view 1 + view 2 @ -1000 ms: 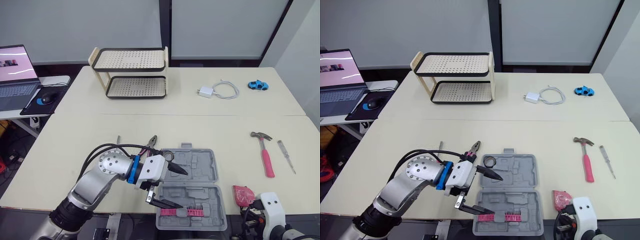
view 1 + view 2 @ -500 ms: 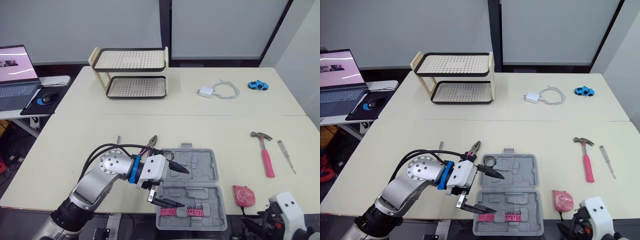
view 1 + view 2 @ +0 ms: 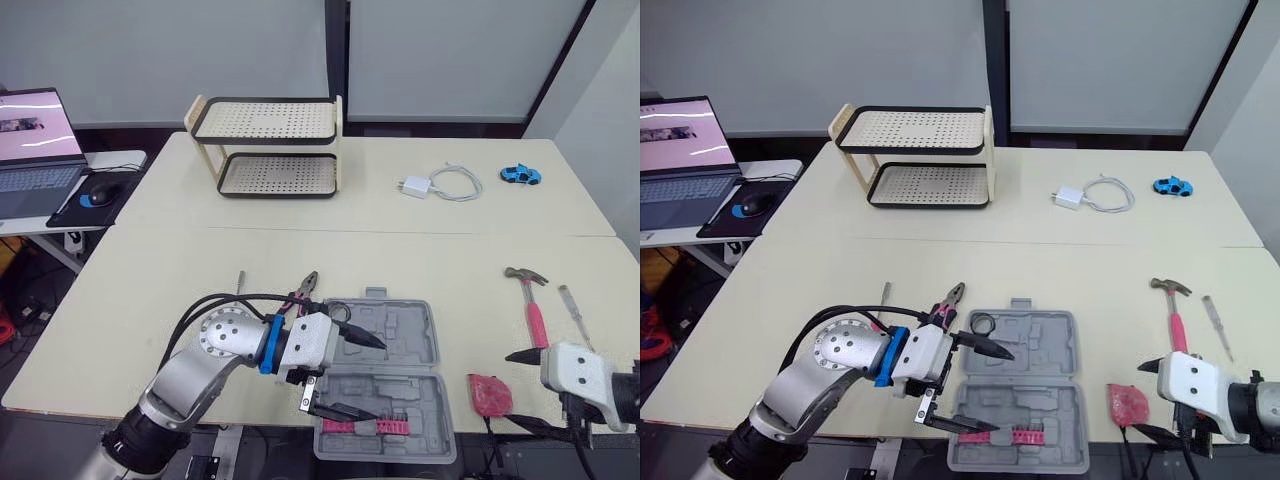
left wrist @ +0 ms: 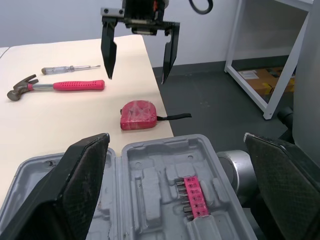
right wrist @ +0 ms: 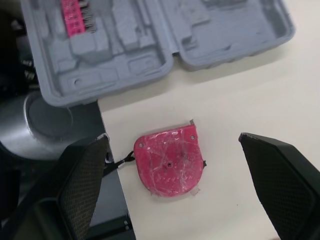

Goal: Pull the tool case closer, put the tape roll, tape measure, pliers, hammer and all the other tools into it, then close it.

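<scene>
Bright, even overhead light is covering the cream worktop (image 3: 180, 250). Shadows are lying soft and short beneath the pink-handled hammer (image 3: 535, 318) and the black-and-wood two-tier shelf (image 3: 270, 120). The open laptop screen (image 3: 35, 112) is glowing at the far left. Mild shading is filling the moulded recesses of the grey plastic tool case (image 3: 400, 335).

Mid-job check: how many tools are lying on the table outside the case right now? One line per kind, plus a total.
Hammer: 1
Screwdriver: 2
Tape measure: 1
Pliers: 1
Total: 5
Tape roll appears to sit inside the case, so it is not counted.
</scene>
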Tool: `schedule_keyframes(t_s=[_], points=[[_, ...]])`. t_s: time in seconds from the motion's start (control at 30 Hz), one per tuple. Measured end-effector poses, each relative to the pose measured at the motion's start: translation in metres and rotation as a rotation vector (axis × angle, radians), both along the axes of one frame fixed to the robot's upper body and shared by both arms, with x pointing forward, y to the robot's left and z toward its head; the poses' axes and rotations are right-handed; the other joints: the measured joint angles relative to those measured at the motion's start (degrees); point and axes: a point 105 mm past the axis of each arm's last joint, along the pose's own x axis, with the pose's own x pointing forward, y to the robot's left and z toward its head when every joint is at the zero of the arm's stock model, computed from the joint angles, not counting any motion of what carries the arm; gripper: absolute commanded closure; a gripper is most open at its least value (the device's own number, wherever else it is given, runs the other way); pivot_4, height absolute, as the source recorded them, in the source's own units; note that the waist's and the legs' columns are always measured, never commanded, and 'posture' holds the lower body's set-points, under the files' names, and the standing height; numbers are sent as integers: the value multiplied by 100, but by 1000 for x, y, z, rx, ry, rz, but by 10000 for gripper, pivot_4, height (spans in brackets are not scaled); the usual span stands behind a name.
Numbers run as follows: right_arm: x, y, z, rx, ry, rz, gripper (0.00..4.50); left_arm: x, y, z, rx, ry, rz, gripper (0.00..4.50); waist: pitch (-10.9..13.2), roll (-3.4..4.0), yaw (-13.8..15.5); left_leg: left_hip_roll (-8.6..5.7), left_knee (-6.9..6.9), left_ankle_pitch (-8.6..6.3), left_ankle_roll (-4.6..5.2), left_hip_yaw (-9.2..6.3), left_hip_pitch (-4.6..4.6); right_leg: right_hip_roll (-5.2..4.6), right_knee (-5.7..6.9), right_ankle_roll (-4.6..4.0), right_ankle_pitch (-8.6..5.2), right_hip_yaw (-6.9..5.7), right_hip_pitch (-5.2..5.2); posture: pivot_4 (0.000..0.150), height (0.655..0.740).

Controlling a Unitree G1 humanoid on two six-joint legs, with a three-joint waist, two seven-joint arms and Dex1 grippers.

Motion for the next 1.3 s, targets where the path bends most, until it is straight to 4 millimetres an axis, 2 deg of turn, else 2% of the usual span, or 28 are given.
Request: schedule_keyframes(t_s=[0.2,0.57,0.87,1.3], points=[[2,1,-23,-19,45,35,308,-2,1,0,3,1,-3,0,0,2,42,-2,0,0,0,-3,-1,-1,-1,0,0,0,0,1500,7400],[18,-15,-40,-83,54,28,308,-7,-1,-2,0,12,-11,0,0,5,55,-3,0,0,0,-6,-1,-1,-2,0,0,-1,0,1500,7400],[17,-17,-51,-108,81,64,308,-9,-4,-4,-5,-2,-19,0,1,6,71,-4,0,0,0,-6,-1,-1,-3,-1,0,0,-1,1500,7400],[22,-15,-57,-103,78,74,308,-9,-4,-4,-4,-3,-17,0,1,6,90,-4,0,0,0,-7,-1,-1,-4,-1,0,0,-1,1500,7400]])
